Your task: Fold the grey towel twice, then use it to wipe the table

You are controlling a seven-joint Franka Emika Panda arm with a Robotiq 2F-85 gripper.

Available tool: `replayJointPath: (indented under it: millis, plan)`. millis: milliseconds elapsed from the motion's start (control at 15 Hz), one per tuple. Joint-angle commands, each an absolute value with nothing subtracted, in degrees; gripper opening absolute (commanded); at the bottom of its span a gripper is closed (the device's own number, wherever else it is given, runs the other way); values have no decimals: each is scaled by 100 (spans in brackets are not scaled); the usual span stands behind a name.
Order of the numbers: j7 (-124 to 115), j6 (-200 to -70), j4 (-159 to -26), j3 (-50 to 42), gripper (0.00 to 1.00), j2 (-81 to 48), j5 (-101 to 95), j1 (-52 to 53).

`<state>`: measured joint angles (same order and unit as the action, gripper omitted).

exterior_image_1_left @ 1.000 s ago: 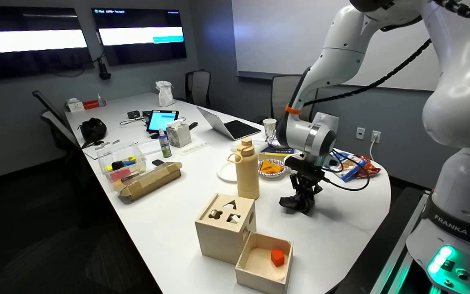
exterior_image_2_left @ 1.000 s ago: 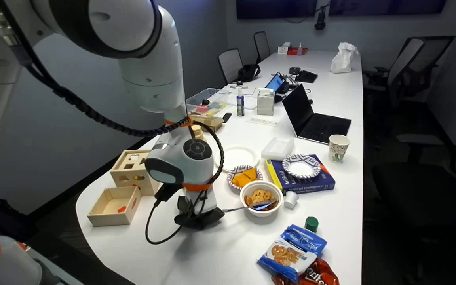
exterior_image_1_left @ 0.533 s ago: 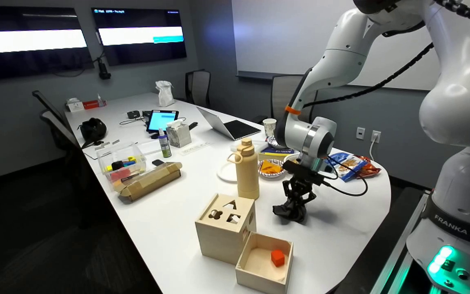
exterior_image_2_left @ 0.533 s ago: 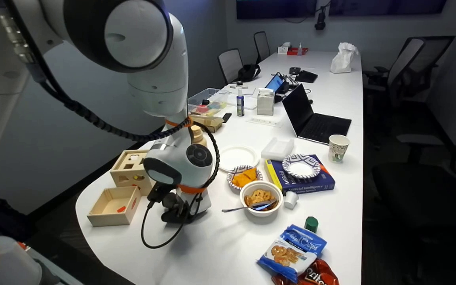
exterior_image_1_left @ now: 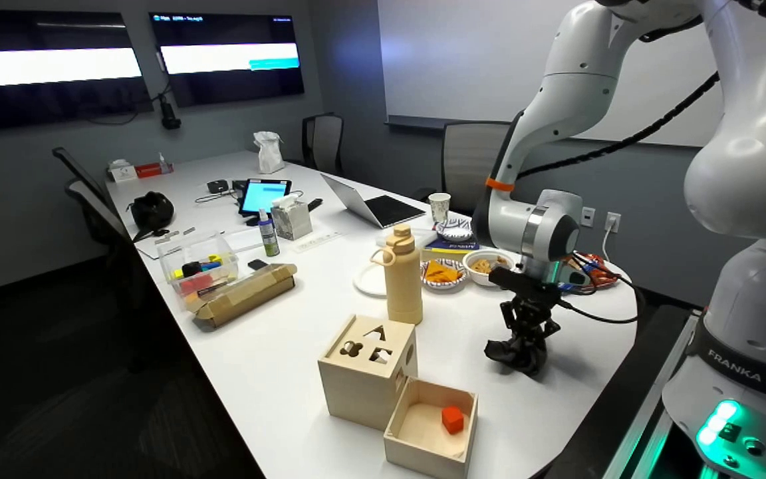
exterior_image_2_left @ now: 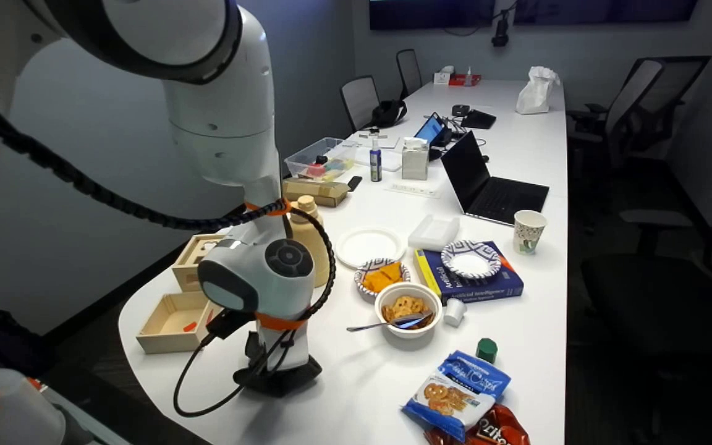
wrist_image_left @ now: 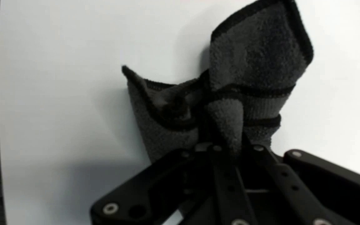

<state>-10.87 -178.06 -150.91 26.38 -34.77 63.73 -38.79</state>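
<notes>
The dark grey towel [exterior_image_1_left: 516, 354] is bunched up, with black stitched edges. In the wrist view the towel [wrist_image_left: 258, 56] shows folded layers and loose corners sticking out above the white table [wrist_image_left: 52, 93]. My gripper [exterior_image_1_left: 529, 326] points down and is shut on the towel. In the wrist view the gripper [wrist_image_left: 227, 147] pinches a fold of cloth between its fingers; the fingertips are hidden in the cloth. The towel [exterior_image_2_left: 282, 378] also shows as a dark mass under the wrist in an exterior view, at or very near the table surface.
A wooden shape box [exterior_image_1_left: 356, 392] and an open wooden tray [exterior_image_1_left: 423, 459] with a red block stand near the table edge. A tan bottle [exterior_image_1_left: 404, 286] stands behind. A cracker bowl [exterior_image_2_left: 408, 334] with a protruding utensil, a chip bowl [exterior_image_2_left: 362, 290] and snack bags [exterior_image_2_left: 458, 395] lie nearby.
My gripper, still holding the towel, first moved slightly toward the wooden boxes. It then moved away from them, toward the table end near the robot base. The other objects stayed put.
</notes>
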Motion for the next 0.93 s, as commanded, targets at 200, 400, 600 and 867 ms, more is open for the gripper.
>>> replayJointPath:
  millis: [200,400,600,867]
  plan:
    - [-1032,-19126,-15078,2656,3,-3600,6775,-4556]
    - [-1052,-19282,-14638,2820,3,-3896,6561,-4622]
    - [-948,-19228,-14211,3181,3,-4142,6263,-4652]
    - [-792,-19020,-13953,3454,3,-4410,5821,-4464]
